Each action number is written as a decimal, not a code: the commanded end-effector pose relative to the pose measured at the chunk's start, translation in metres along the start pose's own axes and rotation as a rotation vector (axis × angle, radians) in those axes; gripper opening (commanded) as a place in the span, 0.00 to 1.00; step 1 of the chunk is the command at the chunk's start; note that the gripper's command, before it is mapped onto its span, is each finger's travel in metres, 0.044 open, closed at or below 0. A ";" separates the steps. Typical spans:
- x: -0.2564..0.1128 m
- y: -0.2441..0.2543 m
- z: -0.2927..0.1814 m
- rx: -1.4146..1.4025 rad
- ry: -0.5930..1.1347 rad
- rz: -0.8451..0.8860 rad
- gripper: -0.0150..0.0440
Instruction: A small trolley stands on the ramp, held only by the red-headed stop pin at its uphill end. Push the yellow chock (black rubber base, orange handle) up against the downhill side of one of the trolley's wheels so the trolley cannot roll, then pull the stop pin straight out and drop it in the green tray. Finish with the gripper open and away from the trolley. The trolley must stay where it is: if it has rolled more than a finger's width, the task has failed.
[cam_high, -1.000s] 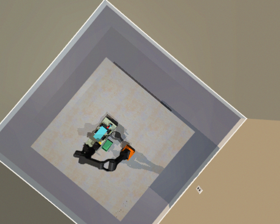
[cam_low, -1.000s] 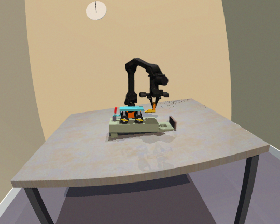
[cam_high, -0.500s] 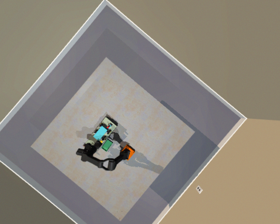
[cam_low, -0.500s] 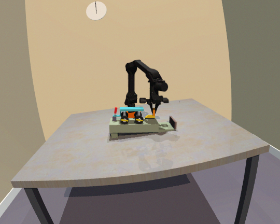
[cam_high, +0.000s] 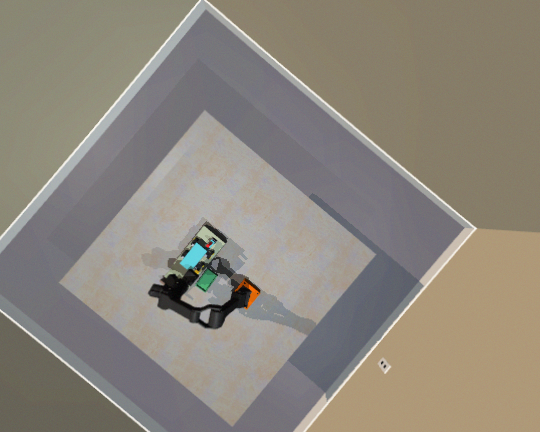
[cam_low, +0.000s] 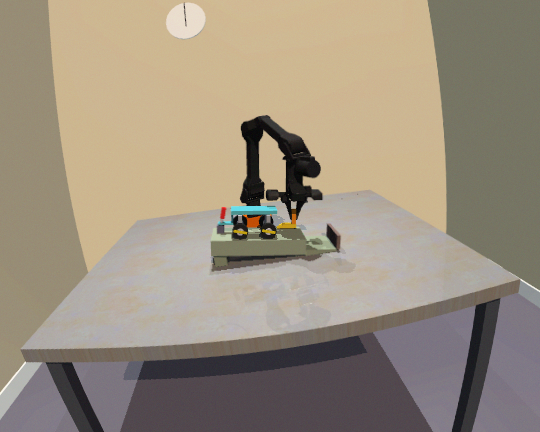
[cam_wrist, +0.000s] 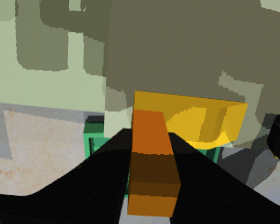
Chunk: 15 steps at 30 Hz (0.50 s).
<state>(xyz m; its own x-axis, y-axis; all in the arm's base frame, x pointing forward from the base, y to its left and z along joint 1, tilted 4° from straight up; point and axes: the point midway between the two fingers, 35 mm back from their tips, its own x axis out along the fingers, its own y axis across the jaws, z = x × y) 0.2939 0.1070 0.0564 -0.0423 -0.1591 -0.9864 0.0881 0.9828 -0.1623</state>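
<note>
My gripper (cam_low: 294, 212) (cam_wrist: 147, 139) is shut on the orange handle of the yellow chock (cam_low: 286, 226) (cam_wrist: 187, 112). The chock is low at the tray-side edge of the pale green ramp (cam_low: 257, 248) (cam_wrist: 55, 92), downhill of the trolley (cam_high: 193, 256) (cam_low: 253, 210), with a gap to the nearest wheel (cam_low: 269, 231). Whether its base touches the ramp cannot be told. The trolley has a cyan top and stands on the ramp. The red-headed stop pin (cam_high: 208, 245) (cam_low: 223, 213) stands upright at its uphill end. The green tray (cam_high: 206, 280) (cam_wrist: 94, 128) is beside the ramp, partly hidden by the fingers in the wrist view.
A dark end board (cam_low: 333, 237) stands at the ramp's low end. The arm's base is on an orange plate (cam_high: 254, 290) beyond the tray. The arm arches over the table (cam_high: 240, 190) (cam_low: 200, 310) from there to the ramp.
</note>
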 end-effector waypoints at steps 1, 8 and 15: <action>0.000 -0.005 0.000 -0.003 -0.002 -0.003 0.25; 0.000 -0.012 0.000 -0.003 -0.002 -0.003 0.25; -0.001 -0.019 0.000 -0.003 -0.002 -0.004 0.25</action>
<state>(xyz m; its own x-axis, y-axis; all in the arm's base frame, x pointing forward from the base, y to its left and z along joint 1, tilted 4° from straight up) 0.2932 0.0922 0.0593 -0.0428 -0.1604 -0.9861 0.0880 0.9826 -0.1637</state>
